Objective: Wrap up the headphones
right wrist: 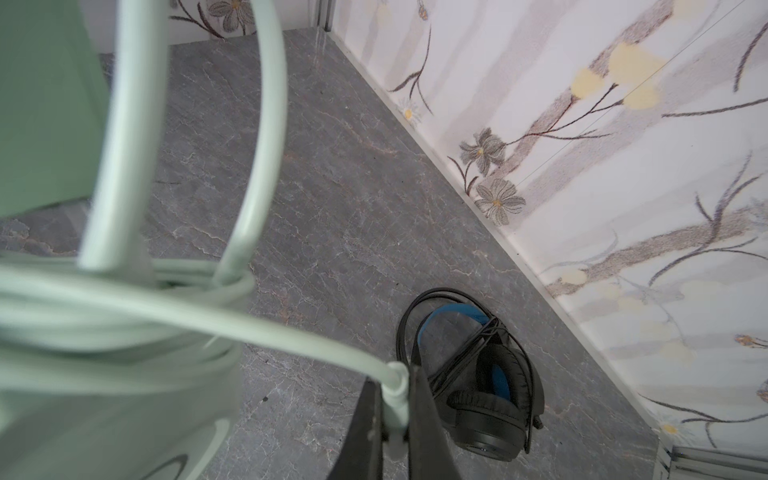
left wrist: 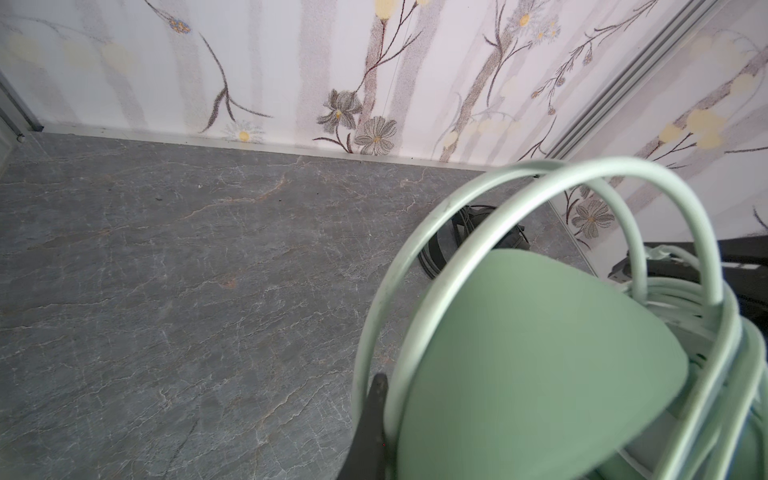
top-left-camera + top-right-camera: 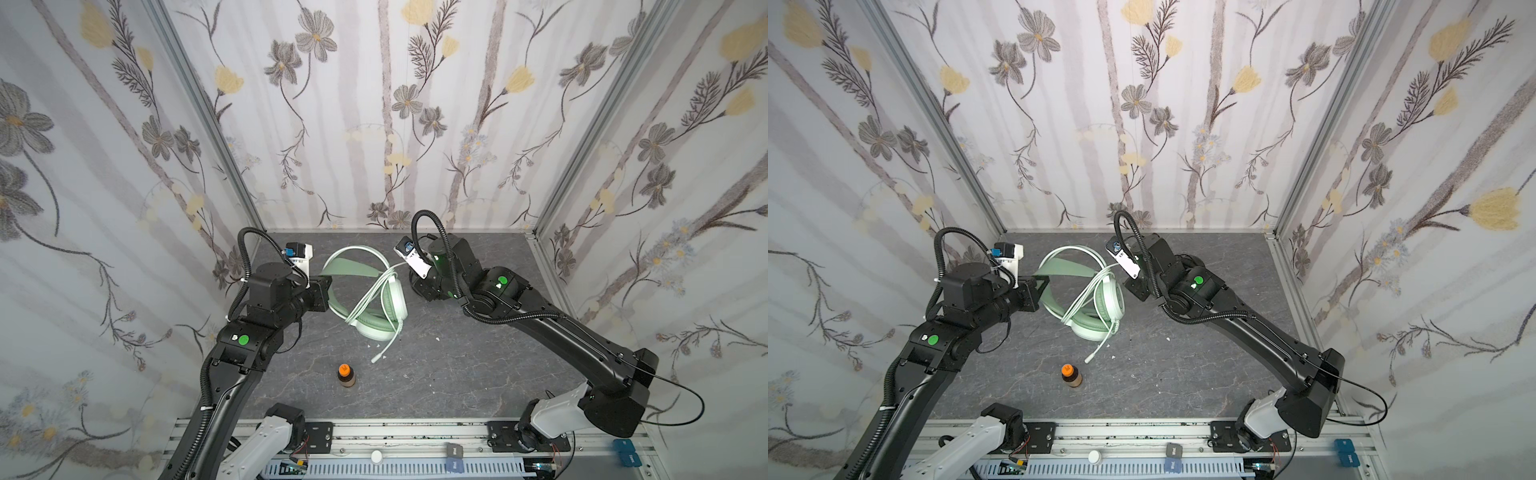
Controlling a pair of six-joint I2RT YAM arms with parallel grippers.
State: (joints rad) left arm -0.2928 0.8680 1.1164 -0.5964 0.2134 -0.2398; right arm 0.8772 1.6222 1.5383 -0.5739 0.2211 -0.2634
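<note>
Closest in, the right gripper (image 1: 392, 388) has its two dark fingers (image 1: 424, 415) pressed together on the pale cable (image 1: 291, 337) of the mint-green headset (image 1: 50, 104), pinching it at a thicker collar on the cord. From that pinch the cable leads off to several turns wound around the headset, where its two thin hoop wires (image 1: 262, 124) come down.

Just past the same fingertips, the black headset (image 1: 478, 374) lies on the grey table (image 1: 332, 187). Its black cord is looped over its blue inner band, and it sits near the foot of the wall (image 1: 582, 124).

The left gripper (image 3: 1045, 286) is clamped shut on the mint-green headset's headband. Its wrist view shows one dark finger (image 2: 374, 415) against a hoop wire beside the wide green strap (image 2: 540, 353). The other finger is hidden behind the strap.

In both top views the headset's ear cups (image 3: 392, 299) sit between the two grippers, lower than the held headband, with the cable crossing over them toward the right gripper. Whether the cups rest on the table cannot be told.

Farther from both grippers, toward the arm bases, the cable's free plug (image 3: 376, 359) hangs above the table. Beyond it stands a small bottle (image 3: 345, 376) with an orange cap, well apart from either gripper.
</note>
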